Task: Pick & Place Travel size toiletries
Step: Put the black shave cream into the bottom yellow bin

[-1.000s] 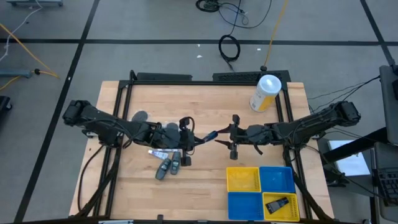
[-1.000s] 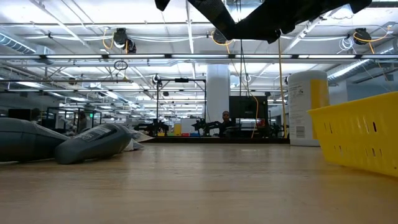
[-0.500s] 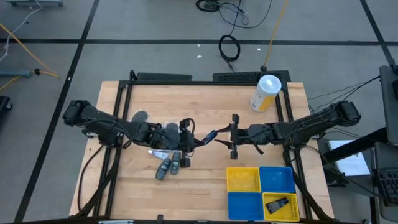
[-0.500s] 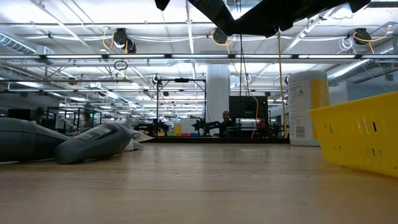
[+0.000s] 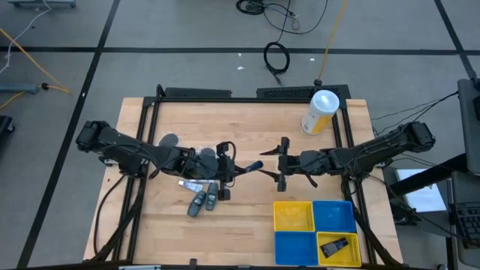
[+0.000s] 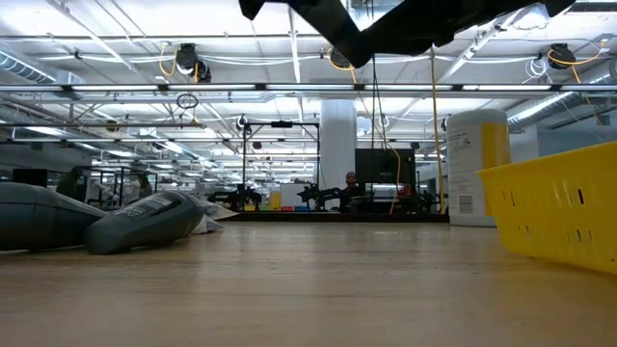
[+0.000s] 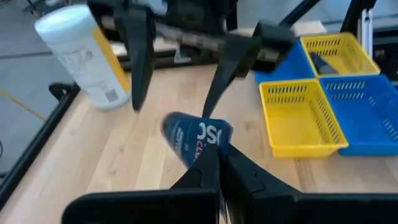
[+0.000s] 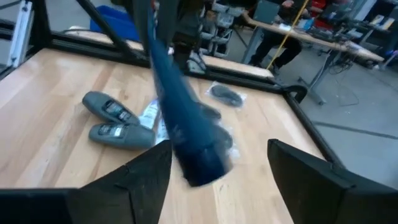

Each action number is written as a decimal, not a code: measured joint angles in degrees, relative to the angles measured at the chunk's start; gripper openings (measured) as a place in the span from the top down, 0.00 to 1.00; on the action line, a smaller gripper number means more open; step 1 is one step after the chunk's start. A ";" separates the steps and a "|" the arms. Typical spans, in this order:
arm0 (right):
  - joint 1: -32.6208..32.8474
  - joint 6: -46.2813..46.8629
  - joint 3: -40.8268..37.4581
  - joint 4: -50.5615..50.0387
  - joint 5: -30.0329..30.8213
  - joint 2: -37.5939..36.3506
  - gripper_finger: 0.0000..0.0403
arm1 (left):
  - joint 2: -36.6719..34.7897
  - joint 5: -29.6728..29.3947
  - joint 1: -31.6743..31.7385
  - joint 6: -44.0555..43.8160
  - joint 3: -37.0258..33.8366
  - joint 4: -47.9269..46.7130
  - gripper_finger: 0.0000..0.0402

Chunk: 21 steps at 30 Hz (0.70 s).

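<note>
Above mid-table, handover: left gripper (image 5: 241, 169) is pinching the blue tube (image 7: 198, 138) by its flat crimped tail.
Right gripper (image 5: 280, 163): spread wide, facing the tube's capped end.
Handling: probably light, soft, slippery; the firmer cap end looks the better hold.

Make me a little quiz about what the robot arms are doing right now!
1. True or false: the left gripper is shut on the dark blue plastic tube.
2. How is the right gripper? A: open, next to the blue tube. B: shut on the white-and-yellow canister. C: resting inside a yellow bin.
3. Fill in the number: ___ dark grey oblong pieces lie side by side on the wooden table near the left arm.

Key: 1 true; 2 A; 3 two.
</note>
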 joint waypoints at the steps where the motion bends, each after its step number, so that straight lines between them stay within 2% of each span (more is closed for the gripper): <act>1: 0.15 -0.43 0.07 0.07 0.40 -0.06 0.35 | 0.02 0.02 0.02 0.00 -0.07 -0.22 1.00; 8: 0.24 1.06 0.10 -0.23 -0.27 -0.07 0.36 | 0.10 0.16 0.13 0.16 -0.07 0.25 1.00; 13: 0.22 1.89 0.10 -0.65 -8.40 0.24 0.36 | 0.06 0.17 0.13 2.56 -0.07 3.70 1.00; 21: 0.19 1.91 0.07 -0.91 -8.42 0.57 0.37 | 0.02 0.19 0.13 4.03 -0.06 5.27 1.00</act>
